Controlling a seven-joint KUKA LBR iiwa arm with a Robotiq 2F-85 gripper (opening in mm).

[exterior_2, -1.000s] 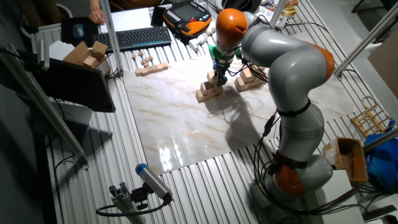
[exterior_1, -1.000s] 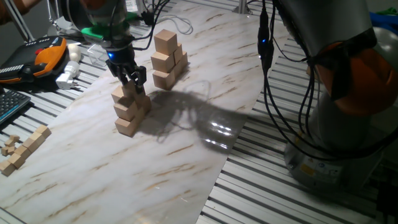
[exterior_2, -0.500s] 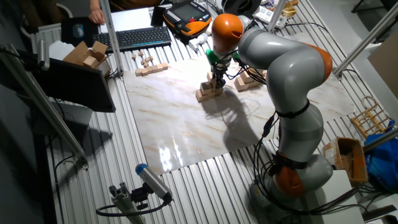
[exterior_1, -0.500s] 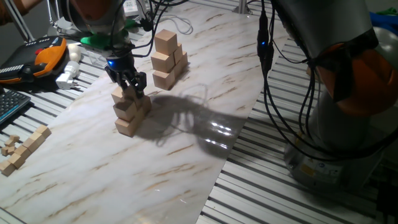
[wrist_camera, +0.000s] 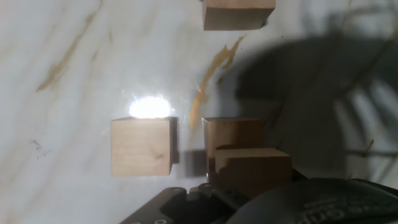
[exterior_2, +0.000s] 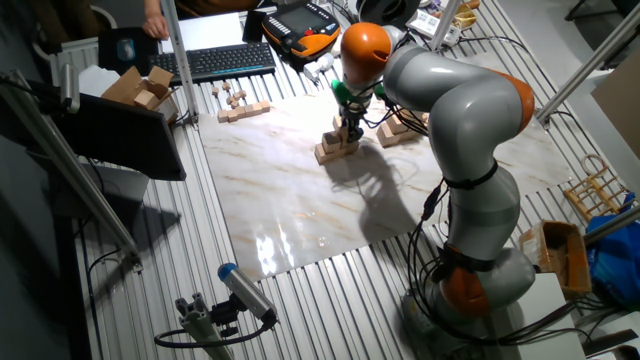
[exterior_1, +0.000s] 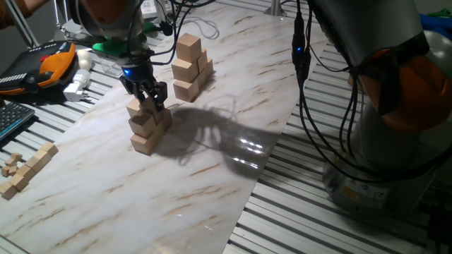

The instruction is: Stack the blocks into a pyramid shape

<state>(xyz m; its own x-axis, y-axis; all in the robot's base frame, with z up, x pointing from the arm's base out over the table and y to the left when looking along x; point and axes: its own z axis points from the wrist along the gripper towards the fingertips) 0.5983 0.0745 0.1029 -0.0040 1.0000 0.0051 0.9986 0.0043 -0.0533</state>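
Note:
Light tan wooden blocks stand in two stepped piles on the marble board. The near pile is three levels high and also shows in the other fixed view. The far pile stands behind it. My gripper hangs at the near pile's top block, fingers closed on that block. In the hand view the top block is closest, lower blocks lie beside it, and the far pile's block shows at the top edge. The fingertips are hidden there.
Small thin wooden pieces lie at the board's left edge. A keyboard, an orange-black pendant and a white plug sit beyond it. Black cables hang beside the robot's base on the right.
The hand shifted slightly down toward the near pile and is still moving slowly. Only the held block has moved with it.

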